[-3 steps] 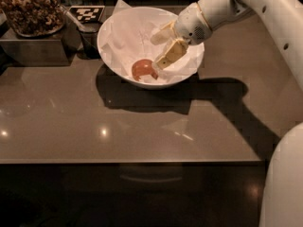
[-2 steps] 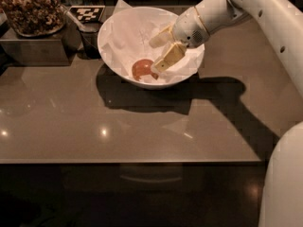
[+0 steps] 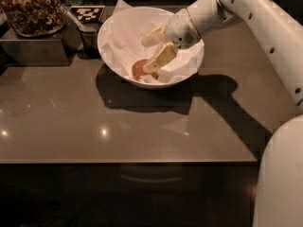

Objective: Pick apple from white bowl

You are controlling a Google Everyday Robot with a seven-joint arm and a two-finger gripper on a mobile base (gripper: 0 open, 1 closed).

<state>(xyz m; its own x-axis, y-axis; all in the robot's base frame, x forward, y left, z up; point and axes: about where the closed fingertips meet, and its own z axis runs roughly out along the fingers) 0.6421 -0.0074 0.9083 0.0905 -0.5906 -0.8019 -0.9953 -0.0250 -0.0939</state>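
Note:
The white bowl (image 3: 113,56) stands on the brown counter at the back centre, lined with crinkled white paper. The reddish-orange apple (image 3: 139,70) lies at the bottom of the bowl, partly hidden behind one finger. My gripper (image 3: 148,53) reaches into the bowl from the right, open, with its two cream fingers (image 3: 160,59) spread. The lower finger's tip is at the apple's right side and the upper finger is above and behind the apple. The apple rests in the bowl and is not held.
A tray of dark brown nutty snacks (image 3: 29,9) sits on a grey box (image 3: 33,48) at the back left. A black-and-white marker card (image 3: 86,13) and a dark cup with a spoon (image 3: 89,36) stand left of the bowl. The counter's front edge (image 3: 128,161) runs below.
My gripper has moved left and slightly down inside the bowl, closer to the apple. The apple and the bowl have not moved.

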